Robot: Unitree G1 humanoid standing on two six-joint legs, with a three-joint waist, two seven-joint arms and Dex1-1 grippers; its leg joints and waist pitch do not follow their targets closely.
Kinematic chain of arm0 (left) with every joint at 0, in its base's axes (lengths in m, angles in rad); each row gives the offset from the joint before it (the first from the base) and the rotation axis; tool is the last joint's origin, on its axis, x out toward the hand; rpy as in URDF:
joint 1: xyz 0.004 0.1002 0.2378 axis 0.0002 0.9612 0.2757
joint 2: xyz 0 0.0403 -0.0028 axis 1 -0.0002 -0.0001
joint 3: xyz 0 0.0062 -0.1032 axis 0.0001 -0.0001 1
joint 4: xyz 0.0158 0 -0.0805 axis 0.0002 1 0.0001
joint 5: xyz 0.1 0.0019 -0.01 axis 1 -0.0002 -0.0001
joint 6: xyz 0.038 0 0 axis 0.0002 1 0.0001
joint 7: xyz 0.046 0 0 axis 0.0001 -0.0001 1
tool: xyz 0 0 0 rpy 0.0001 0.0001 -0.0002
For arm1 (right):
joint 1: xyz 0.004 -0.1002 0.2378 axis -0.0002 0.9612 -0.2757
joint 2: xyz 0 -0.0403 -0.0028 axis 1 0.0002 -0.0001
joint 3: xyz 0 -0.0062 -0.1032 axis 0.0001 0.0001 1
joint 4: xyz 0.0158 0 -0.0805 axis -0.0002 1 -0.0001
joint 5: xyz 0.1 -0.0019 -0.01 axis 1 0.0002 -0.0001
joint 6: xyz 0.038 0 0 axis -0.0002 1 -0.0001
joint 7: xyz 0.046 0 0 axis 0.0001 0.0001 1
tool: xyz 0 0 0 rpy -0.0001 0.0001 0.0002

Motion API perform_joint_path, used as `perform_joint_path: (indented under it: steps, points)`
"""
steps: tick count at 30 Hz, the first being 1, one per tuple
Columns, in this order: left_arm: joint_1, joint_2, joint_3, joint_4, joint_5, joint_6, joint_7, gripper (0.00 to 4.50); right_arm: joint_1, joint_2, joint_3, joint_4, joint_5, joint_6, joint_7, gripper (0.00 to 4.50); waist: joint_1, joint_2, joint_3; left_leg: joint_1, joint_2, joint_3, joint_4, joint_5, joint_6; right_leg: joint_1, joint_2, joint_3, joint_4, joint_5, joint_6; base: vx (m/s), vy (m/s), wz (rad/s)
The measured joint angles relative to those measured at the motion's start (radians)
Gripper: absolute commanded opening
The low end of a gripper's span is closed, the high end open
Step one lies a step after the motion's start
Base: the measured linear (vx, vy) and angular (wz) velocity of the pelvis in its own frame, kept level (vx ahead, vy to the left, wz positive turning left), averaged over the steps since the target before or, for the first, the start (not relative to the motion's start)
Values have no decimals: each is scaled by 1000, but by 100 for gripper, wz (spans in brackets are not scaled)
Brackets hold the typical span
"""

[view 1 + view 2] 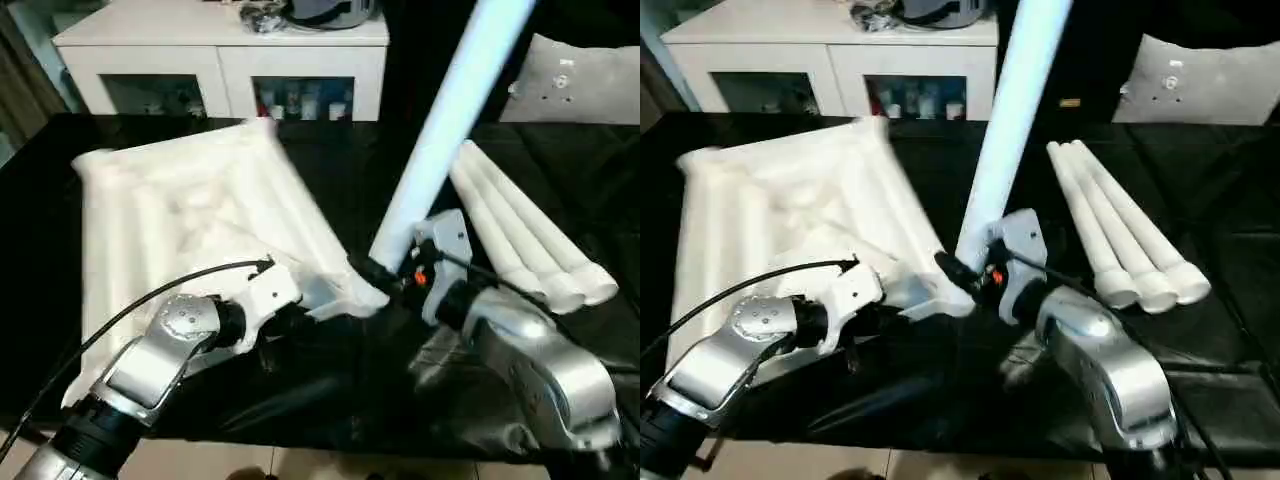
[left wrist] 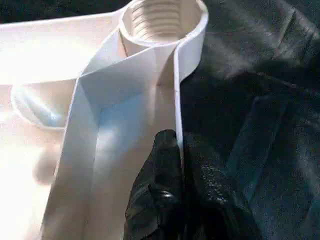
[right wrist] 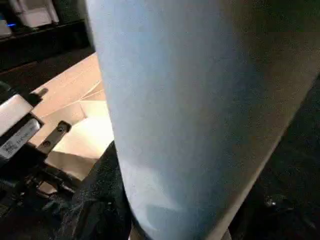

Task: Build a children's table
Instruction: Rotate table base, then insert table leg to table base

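The children's table lies in parts on the black mat. Its square white top (image 1: 190, 210) rests upside down with the ribbed underside up. My left gripper (image 2: 180, 165) is shut on the top's thin rim wall, just short of a round threaded corner socket (image 2: 165, 20). My right gripper (image 1: 395, 272) is shut on the lower end of one white leg (image 1: 440, 130). That leg stands nearly upright, leaning away to the right, with its foot just beside that corner of the top (image 1: 365, 295). Three more legs (image 1: 520, 225) lie side by side on the mat to the right.
The black mat-covered workbench (image 1: 330, 400) ends close in front of me. A white cabinet (image 1: 220, 60) stands behind it, and a light grey cushion sits at the back right. The mat between the held leg and the lying legs is bare.
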Motion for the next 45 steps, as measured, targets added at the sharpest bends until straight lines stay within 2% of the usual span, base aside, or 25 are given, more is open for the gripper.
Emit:
perform_joint_path:
  steps: [4,8,9,11,13,16,19,28,29,31,33,39,45]
  points:
    - [1,30,-20,20,17,-100,-44,0,-25,-2,5,71,-20,-53,19,193,27,-3,1,1,0,0,0,0,0,0,-1,0,-1,0,0,0,0,0]
    - [0,45,-26,35,18,-149,-89,0,-48,-2,14,116,-30,-79,49,193,42,-3,0,1,0,2,0,0,0,0,-2,0,0,0,0,0,0,0]
    - [-2,43,-25,40,17,-148,-94,0,-53,1,12,130,-24,-81,59,193,44,-3,0,1,0,2,0,0,0,0,-3,0,0,0,0,0,0,0]
    - [-9,40,-23,50,12,-146,-101,56,-56,8,8,148,-10,-87,73,193,45,-4,0,1,0,3,0,1,1,0,-3,0,0,0,0,0,0,0]
    - [-18,36,-14,65,0,-146,-105,60,-59,15,-1,170,-2,-107,86,193,45,-4,1,1,0,3,0,1,1,0,-3,0,1,0,0,0,0,0]
    - [-18,17,6,65,-18,-146,-101,97,-55,22,-4,175,-2,-140,86,193,44,-5,1,1,0,4,0,1,1,0,-3,0,2,0,0,0,0,0]
    - [-18,4,12,65,-19,-139,-83,104,-39,27,-8,175,-6,-167,82,193,44,-7,0,1,0,4,0,1,1,0,-3,0,2,0,0,0,0,0]
    - [-28,-7,1,75,4,-98,-75,104,2,51,-18,176,-19,-233,68,193,44,-9,1,1,0,4,0,1,1,0,-4,0,2,0,0,0,0,0]
    - [-29,-5,0,78,5,-99,-75,86,2,46,-14,176,-21,-231,68,193,43,-8,1,1,0,4,0,1,1,0,-4,0,2,0,0,0,0,0]
    - [-32,-4,1,86,14,-103,-75,86,2,38,-10,175,-15,-209,78,193,41,-8,0,2,0,4,0,1,1,1,-4,0,2,0,0,0,0,0]
    - [-35,-4,0,93,18,-105,-73,60,2,36,-2,171,-5,-189,96,193,40,-8,0,2,0,4,-1,1,1,1,-4,0,2,0,0,0,0,0]
    - [-42,-6,0,104,20,-107,-83,19,2,7,19,169,0,-172,148,193,38,-8,0,2,0,4,-2,1,1,1,-4,-1,2,0,0,0,0,0]
    - [-48,1,0,111,19,-114,-111,1,-36,-7,42,236,-37,-184,169,193,34,-8,0,2,0,4,-2,1,1,1,-4,-1,2,0,0,0,0,0]
